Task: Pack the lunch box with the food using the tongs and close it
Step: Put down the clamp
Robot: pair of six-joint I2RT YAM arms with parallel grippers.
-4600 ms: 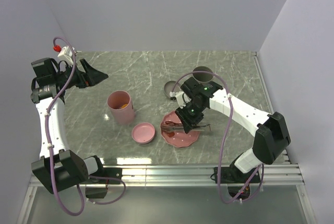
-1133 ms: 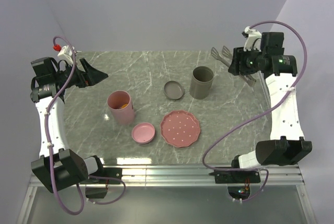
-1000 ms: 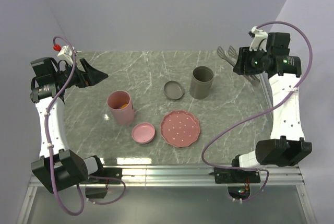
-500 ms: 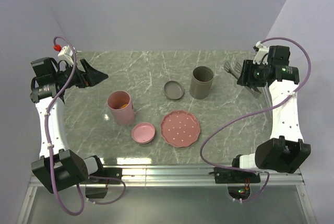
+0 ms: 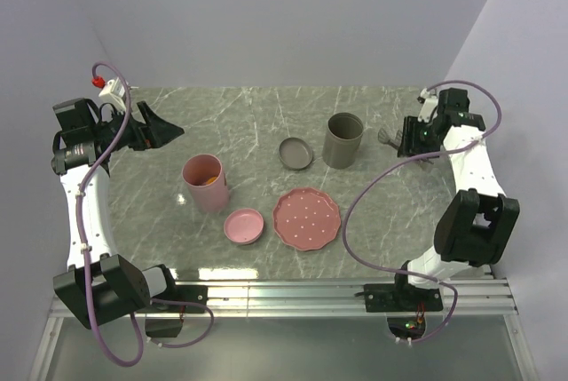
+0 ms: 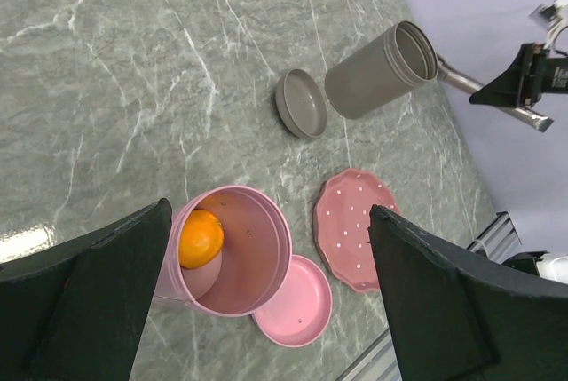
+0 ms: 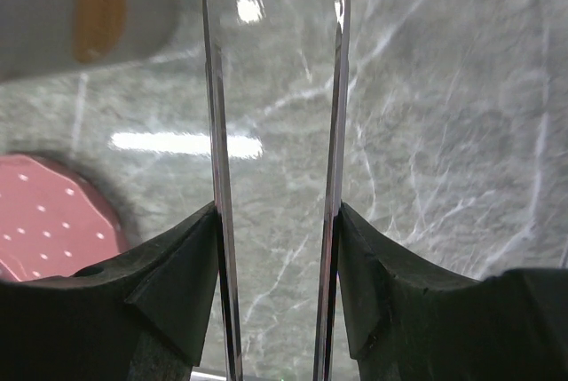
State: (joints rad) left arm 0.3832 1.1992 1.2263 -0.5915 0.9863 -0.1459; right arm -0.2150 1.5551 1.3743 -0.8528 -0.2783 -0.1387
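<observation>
The pink lunch box point(image 5: 206, 182) stands upright and uncovered, an orange food piece point(image 6: 200, 239) resting inside it. Its pink lid point(image 5: 243, 226) lies beside it. My right gripper point(image 5: 410, 136) is at the back right, part open, holding the tongs point(image 5: 389, 138); both thin metal arms point(image 7: 216, 132) run between its fingers point(image 7: 177, 265), held apart. The tips point toward the grey container point(image 5: 343, 139). My left gripper point(image 5: 165, 129) hangs wide open above the table's left side, looking down on the pink lunch box point(image 6: 232, 252). No food lies on the pink plate point(image 5: 307, 218).
A grey lid point(image 5: 295, 153) lies left of the grey container. In the right wrist view the grey container point(image 7: 53, 8) is blurred, with a brownish-orange patch on it. Walls close in the back and both sides; a metal rail point(image 5: 337, 290) runs along the near edge.
My right gripper has carried the tongs from over the pink plate to the back right corner, then lower and nearer over the last second. The plate now holds nothing. The left arm is still.
</observation>
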